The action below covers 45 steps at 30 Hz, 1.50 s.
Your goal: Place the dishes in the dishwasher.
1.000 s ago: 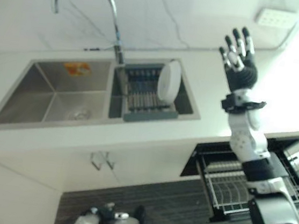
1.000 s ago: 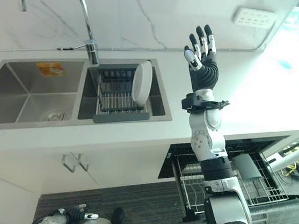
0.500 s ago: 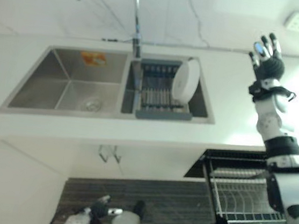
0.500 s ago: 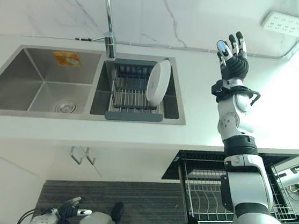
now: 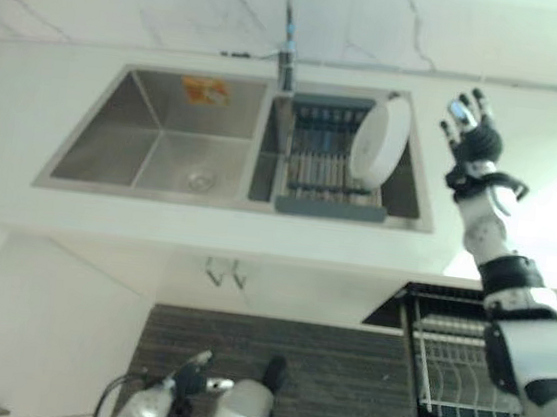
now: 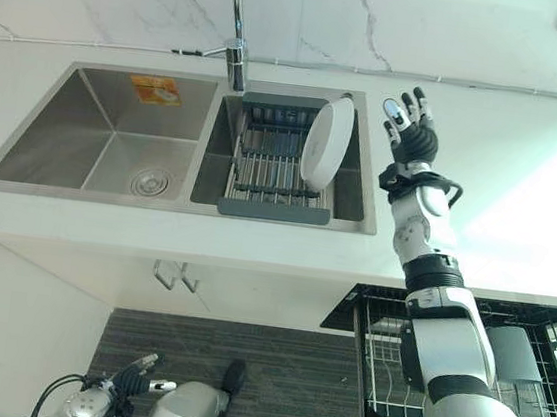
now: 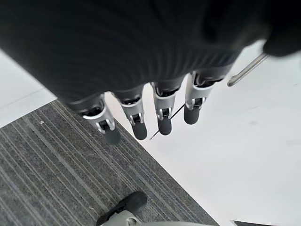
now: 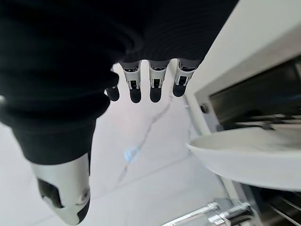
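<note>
A white plate [image 6: 327, 142] stands on edge in the grey drying rack [image 6: 276, 163] set in the right basin of the steel sink [image 6: 105, 138]. My right hand [image 6: 412, 135] is raised over the white counter just right of the plate, fingers straight and spread, holding nothing. The right wrist view shows the plate's rim [image 8: 254, 153] close past those straight fingers [image 8: 155, 82]. Below the counter at the right the dishwasher's wire rack [image 6: 481, 378] is pulled out. My left hand [image 7: 155, 70] hangs low by the cabinet front, fingers relaxed and empty.
A tall chrome tap [image 6: 236, 33] rises behind the sink. White cabinet doors with small handles [image 6: 172, 277] run under the counter. A grey cup or bowl [image 6: 518, 355] sits in the dishwasher rack. The floor is dark striped carpet [image 6: 270, 369].
The whole scene has shifted right and up in view, so the camera has moved. My right hand has come leftward toward the plate and now stands close beside it.
</note>
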Available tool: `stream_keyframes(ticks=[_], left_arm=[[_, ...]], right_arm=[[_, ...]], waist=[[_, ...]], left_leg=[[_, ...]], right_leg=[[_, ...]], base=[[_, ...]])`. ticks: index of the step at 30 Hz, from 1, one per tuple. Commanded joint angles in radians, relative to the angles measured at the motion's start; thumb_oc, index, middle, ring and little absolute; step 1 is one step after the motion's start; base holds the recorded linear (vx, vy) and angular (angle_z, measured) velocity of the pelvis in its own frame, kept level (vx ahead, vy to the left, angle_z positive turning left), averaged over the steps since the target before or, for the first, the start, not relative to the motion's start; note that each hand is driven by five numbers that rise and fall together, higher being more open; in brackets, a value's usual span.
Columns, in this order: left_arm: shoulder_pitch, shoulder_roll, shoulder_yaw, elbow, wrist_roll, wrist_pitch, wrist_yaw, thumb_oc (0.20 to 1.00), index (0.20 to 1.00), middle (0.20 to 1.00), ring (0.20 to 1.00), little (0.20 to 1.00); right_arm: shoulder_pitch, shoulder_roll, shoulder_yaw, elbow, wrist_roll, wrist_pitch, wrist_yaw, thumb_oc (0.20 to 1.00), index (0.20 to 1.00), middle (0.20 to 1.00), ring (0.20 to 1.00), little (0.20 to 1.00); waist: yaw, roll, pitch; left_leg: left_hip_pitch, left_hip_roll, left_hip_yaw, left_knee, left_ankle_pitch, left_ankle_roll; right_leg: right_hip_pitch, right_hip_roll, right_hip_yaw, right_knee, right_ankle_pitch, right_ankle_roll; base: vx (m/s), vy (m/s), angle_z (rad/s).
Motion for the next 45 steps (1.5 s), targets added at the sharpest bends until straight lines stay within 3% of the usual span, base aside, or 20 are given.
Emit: stream_keyframes(ticks=[1,30,45], left_arm=[[0.016,0.009,-0.094,0.038,0.032,-0.031,0.009,1.000,1.000,1.000,1.000,1.000],[0.021,-0.010,-0.116,0.036,0.034,-0.057,0.038,1.000,1.000,1.000,1.000,1.000],[0.024,0.012,-0.136,-0.022,0.060,-0.119,0.050,1.000,1.000,1.000,1.000,1.000]], right_arm=[[-0.022,-0.058,0.051,-0.021,-0.018,-0.056,-0.001,1.000,1.000,1.000,1.000,1.000],[-0.001,-0.009,0.059,0.046,-0.054,-0.032,-0.024,1.000,1.000,1.000,1.000,1.000],[-0.013,-0.016,0.063,0.074,-0.069,-0.022,-0.022,1.000,1.000,1.000,1.000,1.000]], waist=[[0.038,0.029,-0.063],[0.041,0.048,-0.040],[0.046,0.064,-0.004]], left_leg=[[0.049,0.089,-0.001,0.003,-0.107,-0.071],[0.049,0.085,-0.014,0.003,-0.101,-0.070],[0.032,0.078,-0.033,0.003,-0.084,-0.066]], right_leg=[[-0.030,-0.057,0.021,0.072,-0.041,0.011],[-0.037,-0.069,0.020,0.098,-0.046,0.012],[-0.063,-0.079,0.023,0.132,-0.052,0.008]], base=[[0.01,0.019,0.04],[0.02,0.006,0.00],[0.03,0.015,0.04]])
